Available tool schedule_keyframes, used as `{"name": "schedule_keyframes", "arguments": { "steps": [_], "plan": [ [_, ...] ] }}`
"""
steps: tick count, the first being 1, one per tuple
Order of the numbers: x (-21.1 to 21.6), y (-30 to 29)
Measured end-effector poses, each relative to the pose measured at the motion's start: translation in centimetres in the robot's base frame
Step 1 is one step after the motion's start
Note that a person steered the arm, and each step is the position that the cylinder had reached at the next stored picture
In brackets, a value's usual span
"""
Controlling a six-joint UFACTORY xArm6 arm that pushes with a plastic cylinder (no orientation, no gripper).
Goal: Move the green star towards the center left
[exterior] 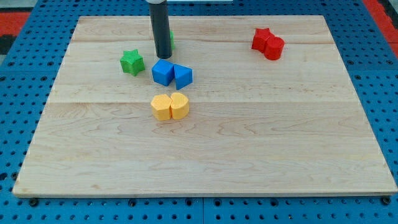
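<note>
The green star (pixel 131 62) lies on the wooden board (pixel 261 143) at the upper left. My tip (pixel 164 56) is to the star's right, a short gap away, and just above the two blue blocks (pixel 171 74). A second green block (pixel 171 41) is mostly hidden behind the rod; only a sliver shows at its right side.
Two blue blocks touch each other just below my tip. Two yellow blocks (pixel 170 106) sit side by side below them. A red star (pixel 261 38) and another red block (pixel 273 47) touch at the upper right. The blue pegboard (pixel 25 124) surrounds the board.
</note>
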State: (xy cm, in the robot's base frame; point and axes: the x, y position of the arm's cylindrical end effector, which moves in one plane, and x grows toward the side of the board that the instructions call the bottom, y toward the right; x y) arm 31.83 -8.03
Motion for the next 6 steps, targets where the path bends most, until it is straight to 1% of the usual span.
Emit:
{"name": "schedule_keyframes", "arguments": {
  "steps": [1, 2, 3, 5, 6],
  "plan": [
    [0.7, -4.4],
    [3.8, -2.8],
    [4.6, -3.6],
    [4.4, -12.8],
    [4.4, -7.7]
  ]
}}
